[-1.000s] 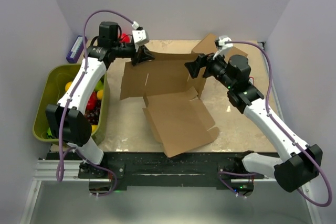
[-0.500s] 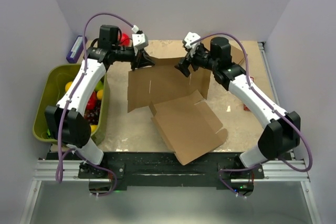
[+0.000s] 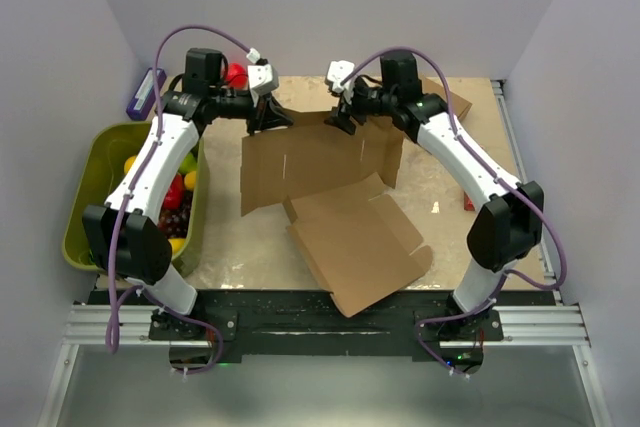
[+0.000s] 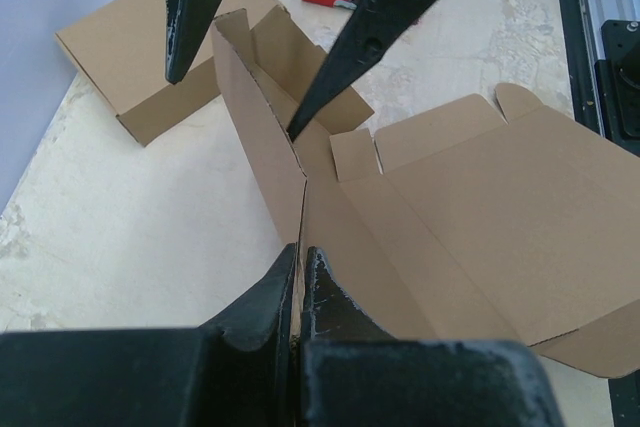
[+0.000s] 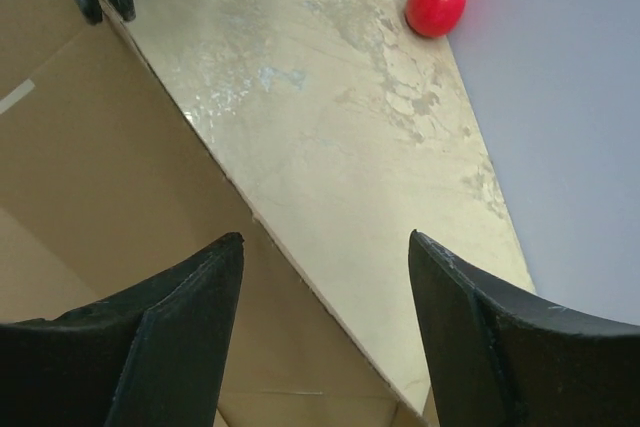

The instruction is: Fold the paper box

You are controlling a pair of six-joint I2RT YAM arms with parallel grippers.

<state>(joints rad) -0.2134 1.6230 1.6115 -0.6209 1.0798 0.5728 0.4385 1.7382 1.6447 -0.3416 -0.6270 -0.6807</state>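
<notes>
Both arms reach to the far side of the surface [image 3: 450,192]: the left pincer [image 3: 268,115] is clamped tight on the top edge of the paper box's [image 3: 345,237] raised back panel, and the right pincer [image 3: 345,117] sits near it, jaws apart astride the same edge with no grip seen. The box sits mid-surface with its front flaps lying flat; a second carton [image 4: 130,57] is behind it, a green bin [image 3: 80,187] of fruit at left and a red fruit [image 5: 436,4] by the far wall. A second ago the right arm was at the box's right side panel; it has swung in to the back edge.

There were two cardboard things: one paper box [image 3: 340,237] and one formed carton [image 4: 125,45]. There was also one green bin [image 3: 82,192], with several fruits [image 3: 178,192] inside, and one red fruit [image 5: 436,4] outside.
</notes>
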